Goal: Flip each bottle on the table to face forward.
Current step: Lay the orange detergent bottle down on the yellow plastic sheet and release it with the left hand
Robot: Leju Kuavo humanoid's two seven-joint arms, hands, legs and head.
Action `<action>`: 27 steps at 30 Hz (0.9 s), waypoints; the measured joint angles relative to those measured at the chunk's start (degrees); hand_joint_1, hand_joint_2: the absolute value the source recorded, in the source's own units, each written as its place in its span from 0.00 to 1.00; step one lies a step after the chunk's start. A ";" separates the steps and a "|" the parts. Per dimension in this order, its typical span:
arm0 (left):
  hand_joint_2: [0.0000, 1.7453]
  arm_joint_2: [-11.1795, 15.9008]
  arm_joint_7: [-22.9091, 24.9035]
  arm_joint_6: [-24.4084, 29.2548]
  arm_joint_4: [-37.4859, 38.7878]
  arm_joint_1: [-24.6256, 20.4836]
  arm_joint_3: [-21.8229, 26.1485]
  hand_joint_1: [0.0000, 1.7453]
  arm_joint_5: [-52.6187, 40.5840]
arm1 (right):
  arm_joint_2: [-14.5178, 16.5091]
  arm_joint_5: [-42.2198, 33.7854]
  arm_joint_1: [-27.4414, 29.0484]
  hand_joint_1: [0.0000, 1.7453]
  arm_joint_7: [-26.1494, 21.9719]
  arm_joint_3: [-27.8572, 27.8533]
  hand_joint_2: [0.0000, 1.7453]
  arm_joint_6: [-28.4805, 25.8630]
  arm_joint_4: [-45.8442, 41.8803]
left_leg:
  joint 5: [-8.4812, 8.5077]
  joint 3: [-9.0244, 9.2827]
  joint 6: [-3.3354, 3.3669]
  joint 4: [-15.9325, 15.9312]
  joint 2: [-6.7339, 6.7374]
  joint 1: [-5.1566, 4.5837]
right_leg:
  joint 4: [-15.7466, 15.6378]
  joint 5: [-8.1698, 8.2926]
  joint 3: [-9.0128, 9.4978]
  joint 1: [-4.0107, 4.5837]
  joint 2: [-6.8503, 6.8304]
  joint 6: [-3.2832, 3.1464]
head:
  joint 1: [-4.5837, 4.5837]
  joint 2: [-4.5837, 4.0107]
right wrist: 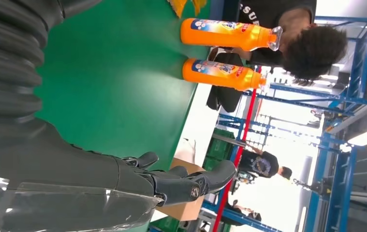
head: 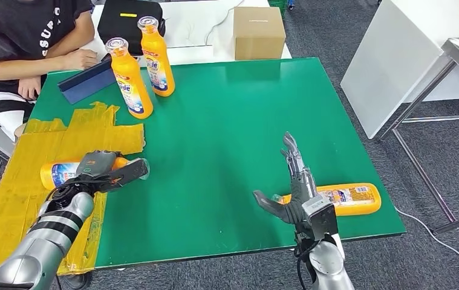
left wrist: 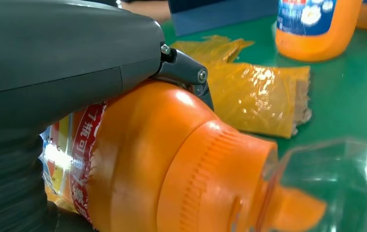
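Note:
An orange bottle (head: 62, 172) lies on its side on the yellow tape at the table's left, and my left hand (head: 103, 169) grips it near the neck. In the left wrist view the hand (left wrist: 51, 63) lies over the bottle's shoulder (left wrist: 171, 164), and its clear cap (left wrist: 336, 183) sticks out past the fingers. A second orange bottle (head: 345, 198) lies on its side near the front right edge. My right hand (head: 293, 181) is open with fingers stretched out, well above that bottle's left end. Two more bottles (head: 129, 78) (head: 156, 57) stand upright at the back left; the right wrist view shows them (right wrist: 225, 34) (right wrist: 220, 73) beyond the hand (right wrist: 123, 186).
A person sits at the back left corner, arms (head: 63, 60) on the green table (head: 227, 127), beside a blue board (head: 87, 78). A black bag (head: 127, 18) and a cardboard box (head: 258, 31) stand behind the table. A white table (head: 408, 54) is on the right.

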 joint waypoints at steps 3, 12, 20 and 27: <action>1.00 -0.61 -0.18 0.08 4.30 -1.95 0.80 1.00 0.94 | 0.13 0.24 -0.93 0.00 0.08 0.27 1.00 -0.20 0.92 | -0.05 0.15 -0.01 -0.01 -0.03 -0.02 | -0.01 -0.01 0.15 -0.01 0.00 0.01 | -0.02 0.00; 1.00 -1.21 -4.13 -2.49 9.03 -4.20 4.66 0.15 7.98 | 0.16 0.97 -2.00 0.00 0.14 0.39 1.00 -1.37 2.89 | -0.10 0.75 -0.06 -0.06 0.01 0.00 | 0.01 -0.07 0.66 0.01 0.01 -0.06 | -0.03 0.00; 1.00 -2.83 -8.11 4.35 8.90 -2.48 7.47 0.00 12.08 | 0.16 4.01 -2.27 0.00 0.29 0.71 1.00 -4.49 3.86 | -0.09 0.77 -0.05 -0.05 0.04 -0.02 | 0.02 -0.05 0.67 -0.01 0.01 -0.04 | -0.02 0.00; 1.00 -4.79 -15.42 10.02 1.91 3.14 9.58 0.00 20.77 | -0.28 9.12 -2.14 0.00 0.49 1.26 1.00 -8.43 4.18 | -0.09 0.47 -0.04 -0.03 0.04 -0.01 | 0.02 -0.05 0.37 0.00 0.01 -0.04 | -0.01 0.00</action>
